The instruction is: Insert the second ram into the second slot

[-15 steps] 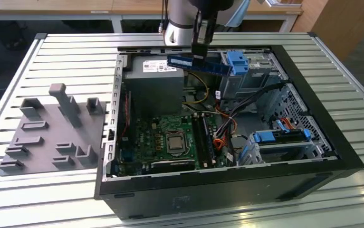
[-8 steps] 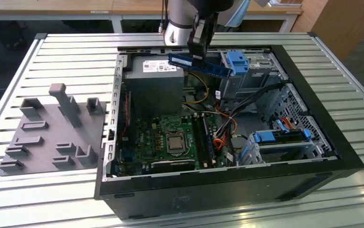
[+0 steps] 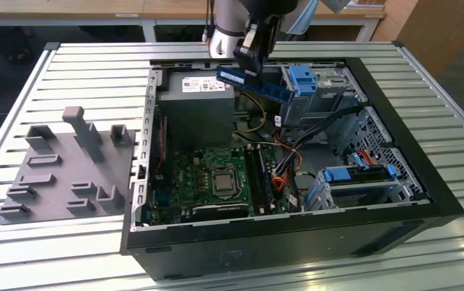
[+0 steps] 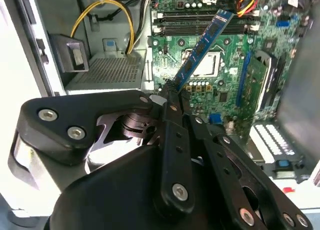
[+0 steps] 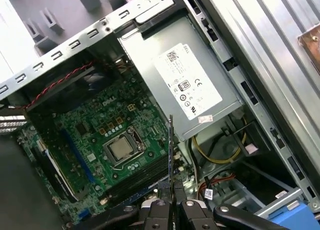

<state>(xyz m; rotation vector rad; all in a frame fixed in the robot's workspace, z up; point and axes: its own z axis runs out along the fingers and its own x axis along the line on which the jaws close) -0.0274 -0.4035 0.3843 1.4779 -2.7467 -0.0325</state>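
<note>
I have the gripper point(image 4: 169, 96) clamped near the middle of the second ram point(image 4: 202, 46), a single blue stick held aloft at the exterior view's upper middle. Beneath it lies one green motherboard point(image 3: 208, 176). Beyond that, the power supply point(image 5: 165, 55) carries one white printed label point(image 5: 187, 85).

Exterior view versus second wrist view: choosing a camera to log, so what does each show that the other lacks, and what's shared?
Exterior view: the grey fixture plate with upright pegs and the slatted metal table under the black computer case. Second wrist view: the perforated grey metal panel. Both: the gripper shut on the thin blue memory stick, held above the green motherboard, not yet in a slot.
</note>
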